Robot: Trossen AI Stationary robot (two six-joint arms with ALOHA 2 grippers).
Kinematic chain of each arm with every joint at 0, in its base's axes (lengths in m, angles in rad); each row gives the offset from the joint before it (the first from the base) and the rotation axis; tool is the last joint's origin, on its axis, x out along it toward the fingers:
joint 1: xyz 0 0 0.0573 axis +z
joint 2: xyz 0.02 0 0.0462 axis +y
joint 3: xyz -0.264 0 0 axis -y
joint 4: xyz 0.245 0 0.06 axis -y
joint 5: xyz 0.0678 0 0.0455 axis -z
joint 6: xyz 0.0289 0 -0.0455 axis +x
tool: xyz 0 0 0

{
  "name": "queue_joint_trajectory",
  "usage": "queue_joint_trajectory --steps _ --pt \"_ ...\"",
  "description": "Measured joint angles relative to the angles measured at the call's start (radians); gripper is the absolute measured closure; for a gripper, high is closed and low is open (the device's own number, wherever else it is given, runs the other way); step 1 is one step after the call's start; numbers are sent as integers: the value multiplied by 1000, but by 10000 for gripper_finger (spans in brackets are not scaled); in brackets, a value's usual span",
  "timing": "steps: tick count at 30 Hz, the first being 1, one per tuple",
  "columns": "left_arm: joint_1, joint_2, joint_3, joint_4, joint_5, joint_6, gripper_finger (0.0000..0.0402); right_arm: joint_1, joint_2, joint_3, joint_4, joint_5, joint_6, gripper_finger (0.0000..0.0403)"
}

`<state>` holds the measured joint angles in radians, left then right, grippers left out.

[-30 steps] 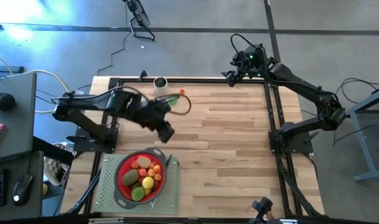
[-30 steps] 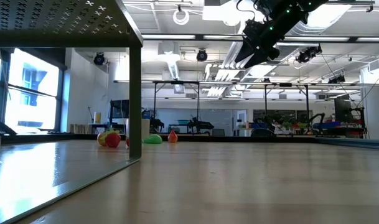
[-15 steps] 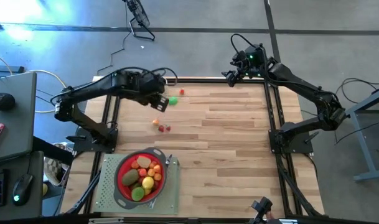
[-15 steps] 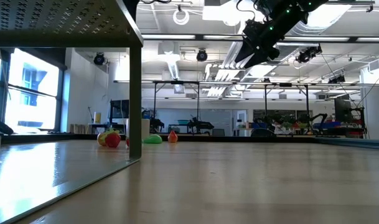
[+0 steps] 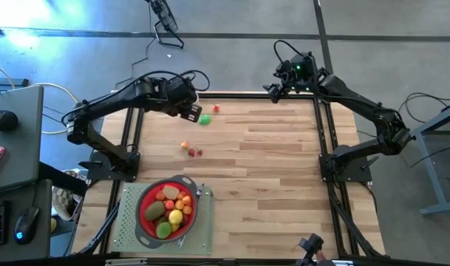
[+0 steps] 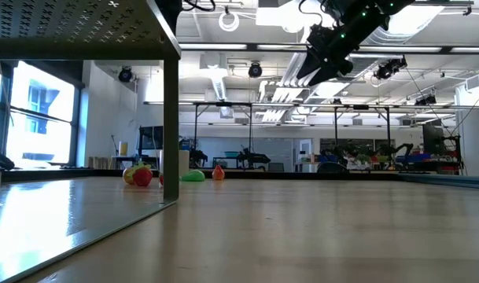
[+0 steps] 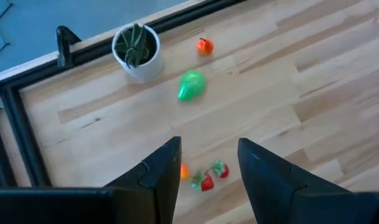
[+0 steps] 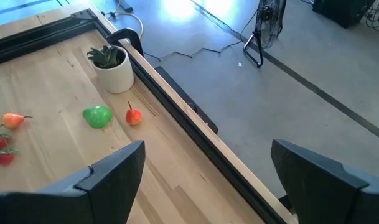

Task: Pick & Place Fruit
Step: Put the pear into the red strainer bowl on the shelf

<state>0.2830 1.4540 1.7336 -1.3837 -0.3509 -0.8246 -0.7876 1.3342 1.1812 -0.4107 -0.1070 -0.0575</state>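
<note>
Since a second ago the left arm has swung away from the middle of the table (image 5: 276, 155), where it hung high up beyond the strainer, and its left claw (image 5: 190, 111) now sits up over the far left part of the table, fingers spread with nothing between them. In the last half second it has only crept a little farther toward the far edge. The right arm has not budged.

Just right of that claw lies a green pear-like fruit (image 5: 205, 118), and a small red-orange fruit (image 5: 216, 108) lies a little farther right and closer to the far edge. Seen from the left wrist, a small white pot with a green plant (image 7: 137, 50) stands at the far rim, near those two. Nearer the middle-left of the table sit an orange fruit (image 5: 185, 145) and two small strawberries (image 5: 195, 153) close beside it.

At the near left, a red strainer (image 5: 168, 210) with a grey rim rests on a pale green raised metal stand. It is heaped with fruit in green, yellow, orange and brown.

The right claw (image 5: 275, 89) hangs high over the far edge of the table, right of centre, its fingers spread wide and empty.
</note>
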Motion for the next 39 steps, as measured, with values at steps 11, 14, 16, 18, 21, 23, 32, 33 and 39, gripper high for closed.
queue_joint_trajectory --steps 11,14,16,18,21,23,32,33,39 --pt "68 28 -103 -30 127 -182 248 0 0 0 47 0 -26 62" --pt "80 29 -185 -28 194 -256 248 0 0 0 45 0 -26 62" --pt "80 28 -239 -22 215 -284 248 0 0 0 46 0 -26 62" --pt "79 29 -283 -10 217 -292 248 0 0 0 49 0 -26 62" --pt "77 28 -342 48 219 -306 248 0 0 0 51 0 -26 62" --pt "77 28 -375 93 226 -307 248 0 0 0 50 0 -26 62" --pt "77 28 -535 292 238 -336 248 0 0 0 48 0 -26 62" --pt "77 28 -553 305 240 -344 248 0 0 0 48 0 -26 62" --pt "77 28 -665 353 242 -395 248 0 0 0 48 0 -26 62"
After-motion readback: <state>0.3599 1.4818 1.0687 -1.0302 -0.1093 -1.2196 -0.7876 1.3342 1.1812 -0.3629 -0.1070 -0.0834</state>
